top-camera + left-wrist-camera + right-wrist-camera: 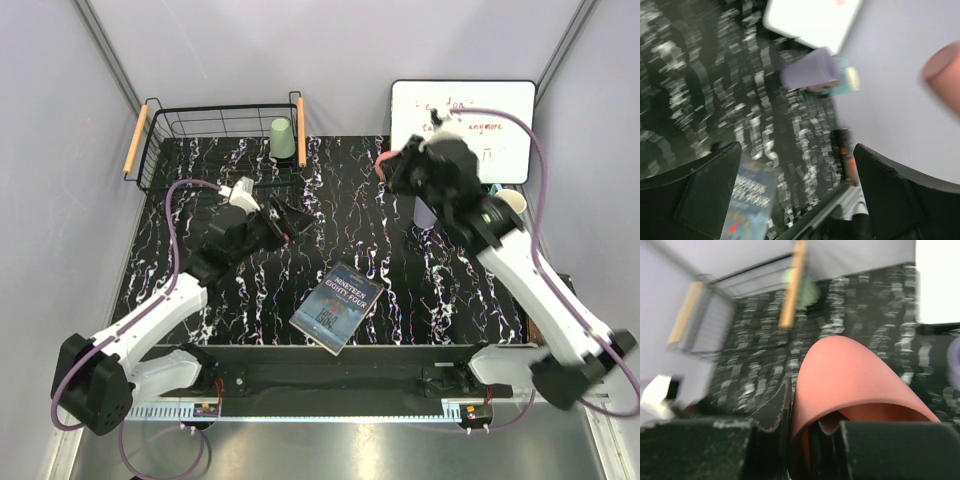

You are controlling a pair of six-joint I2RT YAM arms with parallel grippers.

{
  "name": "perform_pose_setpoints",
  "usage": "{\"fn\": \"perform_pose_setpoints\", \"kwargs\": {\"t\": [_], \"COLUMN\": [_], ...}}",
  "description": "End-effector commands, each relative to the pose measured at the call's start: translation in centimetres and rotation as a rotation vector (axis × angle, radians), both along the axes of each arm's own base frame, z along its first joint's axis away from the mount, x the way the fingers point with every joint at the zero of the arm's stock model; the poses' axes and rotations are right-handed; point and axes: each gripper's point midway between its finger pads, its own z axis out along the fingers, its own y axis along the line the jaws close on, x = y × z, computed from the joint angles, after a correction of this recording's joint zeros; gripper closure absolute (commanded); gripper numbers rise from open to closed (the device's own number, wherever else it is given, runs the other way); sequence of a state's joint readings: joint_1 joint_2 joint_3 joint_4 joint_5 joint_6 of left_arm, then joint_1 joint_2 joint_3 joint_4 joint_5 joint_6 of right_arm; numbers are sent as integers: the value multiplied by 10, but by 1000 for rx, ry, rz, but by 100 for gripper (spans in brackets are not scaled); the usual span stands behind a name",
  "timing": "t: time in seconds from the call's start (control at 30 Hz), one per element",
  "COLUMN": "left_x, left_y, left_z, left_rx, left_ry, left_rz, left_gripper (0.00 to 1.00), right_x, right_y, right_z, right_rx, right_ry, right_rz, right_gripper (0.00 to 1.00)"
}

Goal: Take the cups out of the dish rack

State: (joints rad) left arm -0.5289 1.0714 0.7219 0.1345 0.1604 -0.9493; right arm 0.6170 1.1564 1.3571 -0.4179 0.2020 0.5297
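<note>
The pink cup (850, 375) is in the right gripper (812, 427). The gripper is closed down narrow on the cup's rim and holds it above the far right part of the desk (370, 250), near the whiteboard (462, 112).

The green cup (283, 138) is in the rack (190, 125), at the rack's right end. The rack sits at the far left corner of the desk, well apart from the right gripper.

The lilac cup (425, 212) stands on the desk under the right arm. The blue cup (512, 202) is near the right edge.

The left gripper (802, 185) is wide open and holds nothing. It hangs just in front of the rack. A book (337, 307) lies near the near edge.
</note>
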Motion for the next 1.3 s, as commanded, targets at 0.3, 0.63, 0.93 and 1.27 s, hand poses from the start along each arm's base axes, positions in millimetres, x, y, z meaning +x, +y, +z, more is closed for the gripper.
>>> {"fn": "perform_pose_setpoints", "kwargs": {"t": [0.3, 0.63, 0.93, 1.27], "left_x": [-4, -3, -3, -2], "left_y": [51, 43, 37, 37], "left_z": [-76, -95, -102, -109], "left_rx": [264, 286, 288, 303], "left_ry": [259, 314, 321, 328], "left_rz": [224, 190, 163, 163], "left_gripper": [1, 1, 1, 1], "right_x": [118, 129, 159, 170], "right_y": [-111, -137, -135, -128], "right_z": [-106, -151, -173, -201], "right_rx": [-340, -370, -364, -363], "right_ry": [469, 585, 605, 659], "right_rz": [-416, -457, -434, -421], "right_gripper": [100, 100, 100, 95]}}
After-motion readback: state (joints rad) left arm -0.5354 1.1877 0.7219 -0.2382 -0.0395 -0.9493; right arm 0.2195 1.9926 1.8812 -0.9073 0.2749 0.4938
